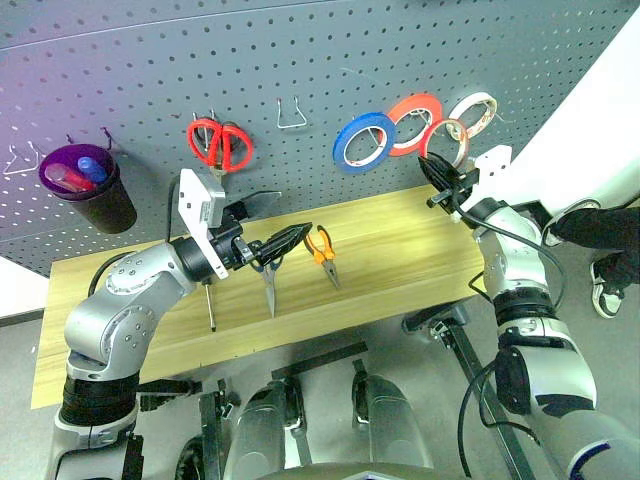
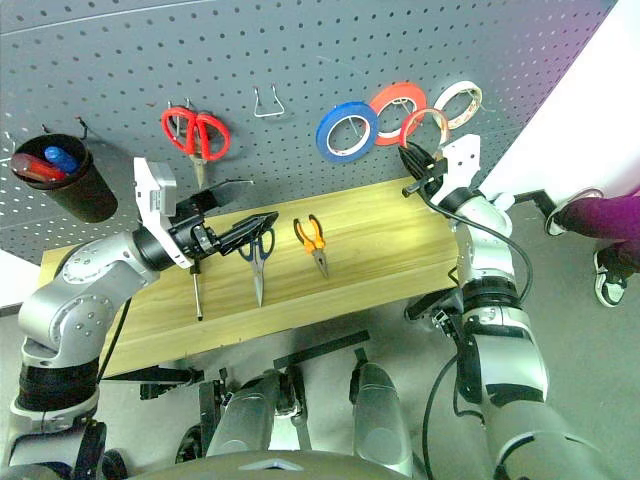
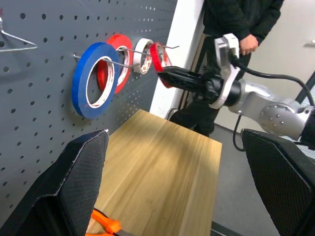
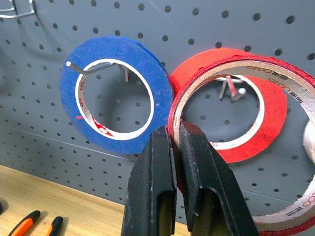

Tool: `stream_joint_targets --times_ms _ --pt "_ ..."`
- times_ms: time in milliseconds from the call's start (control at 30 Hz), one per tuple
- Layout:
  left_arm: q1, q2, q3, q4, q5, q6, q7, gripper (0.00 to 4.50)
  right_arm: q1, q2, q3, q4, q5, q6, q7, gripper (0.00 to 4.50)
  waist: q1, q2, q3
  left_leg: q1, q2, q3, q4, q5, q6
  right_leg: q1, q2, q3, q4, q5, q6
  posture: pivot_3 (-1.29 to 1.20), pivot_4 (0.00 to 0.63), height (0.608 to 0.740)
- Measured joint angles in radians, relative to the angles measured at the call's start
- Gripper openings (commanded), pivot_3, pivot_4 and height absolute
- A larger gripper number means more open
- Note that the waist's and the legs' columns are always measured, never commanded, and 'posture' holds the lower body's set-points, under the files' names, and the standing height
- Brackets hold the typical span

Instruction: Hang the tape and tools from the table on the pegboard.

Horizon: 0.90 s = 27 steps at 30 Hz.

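My right gripper (image 1: 432, 170) is shut on the rim of the tape (image 1: 448, 140), a thin ring with a pale red rim. It holds the ring upright against the pegboard (image 1: 300, 50), overlapping the solid red roll (image 4: 266, 128); whether the ring (image 4: 256, 65) sits on a hook I cannot tell. My left gripper (image 1: 280, 222) hangs open and empty above the table (image 1: 400, 250). Below it lie the dark-handled scissors (image 1: 268, 275), with the orange-and-black pliers (image 1: 322, 250) to their right and the slim screwdriver (image 1: 209, 305) to their left.
On the pegboard hang red-handled scissors (image 1: 222, 143), a blue roll (image 1: 363, 140), the red roll (image 1: 415, 118) and a white roll (image 1: 472, 112). An empty wire hook (image 1: 290, 112) sits between them. A dark cup of pens (image 1: 85, 185) hangs far left. A person (image 3: 241, 19) stands beyond the table's right end.
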Motion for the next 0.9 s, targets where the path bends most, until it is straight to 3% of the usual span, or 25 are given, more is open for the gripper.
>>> stream_joint_targets --times_ms 233,500,700,900 --pt "0.003 0.002 0.000 -0.013 -0.011 0.004 0.018 4.50 -0.106 -0.002 -0.004 0.207 -0.023 -0.065 0.013 0.07 0.005 0.000 0.000 0.000 0.000 0.000 0.000 0.000 0.000 0.001 0.000 0.000 0.000 0.000 0.000 -0.01 0.182 0.723" --pt "0.006 0.002 -0.001 -0.029 -0.020 0.014 0.038 4.50 -0.131 -0.004 -0.005 0.304 -0.041 -0.099 0.021 2.31 0.011 0.000 0.000 0.000 0.000 0.000 0.000 0.000 0.000 0.001 0.000 0.000 0.000 0.000 0.000 0.00 0.182 0.723" --pt "0.006 0.002 -0.004 -0.030 -0.021 0.016 0.039 4.50 -0.126 -0.004 -0.006 0.300 -0.039 -0.109 0.044 4.35 0.018 0.000 0.000 0.001 0.000 0.000 0.000 0.000 0.000 0.001 0.000 0.000 0.000 0.000 0.000 -0.02 0.185 0.723" --pt "0.006 0.002 -0.005 -0.030 -0.021 0.016 0.037 4.50 -0.030 0.020 -0.013 0.203 -0.017 -0.095 0.089 4.43 0.026 0.000 0.000 0.001 0.000 -0.001 0.001 0.000 0.000 0.001 -0.001 0.000 0.000 0.000 0.000 -0.03 0.189 0.723"
